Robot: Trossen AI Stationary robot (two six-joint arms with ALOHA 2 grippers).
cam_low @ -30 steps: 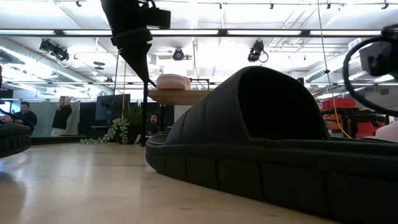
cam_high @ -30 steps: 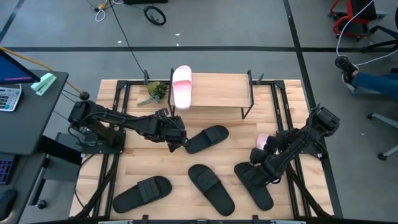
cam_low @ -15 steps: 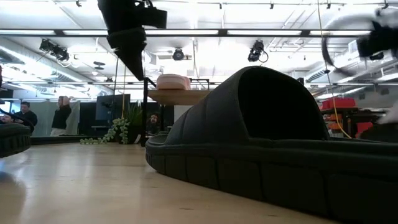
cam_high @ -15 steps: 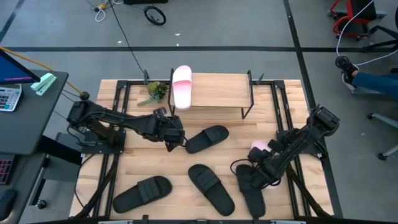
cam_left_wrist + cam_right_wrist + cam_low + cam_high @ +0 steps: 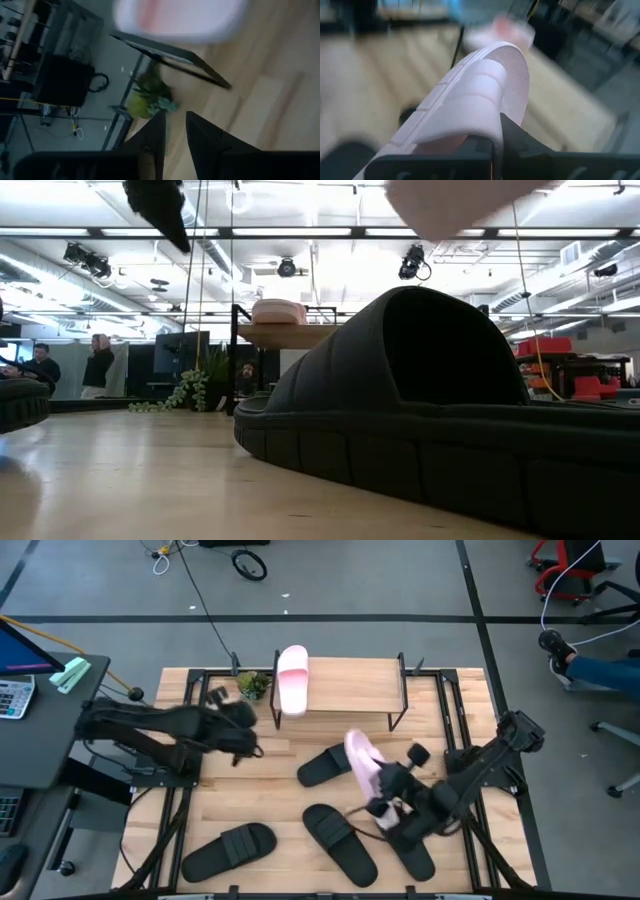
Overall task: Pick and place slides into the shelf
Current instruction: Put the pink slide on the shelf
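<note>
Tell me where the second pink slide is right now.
In the high view the pink slide is held up by the right gripper, right of table centre, just in front of the shelf.

You've got one slide point(image 5: 292, 680) on the shelf's point(image 5: 350, 688) left end, a plant point(image 5: 250, 686) just left of it. Four slides lie scattered nearer; the right gripper point(image 5: 385, 798) lifts another slide point(image 5: 362, 762) right of centre.
</note>
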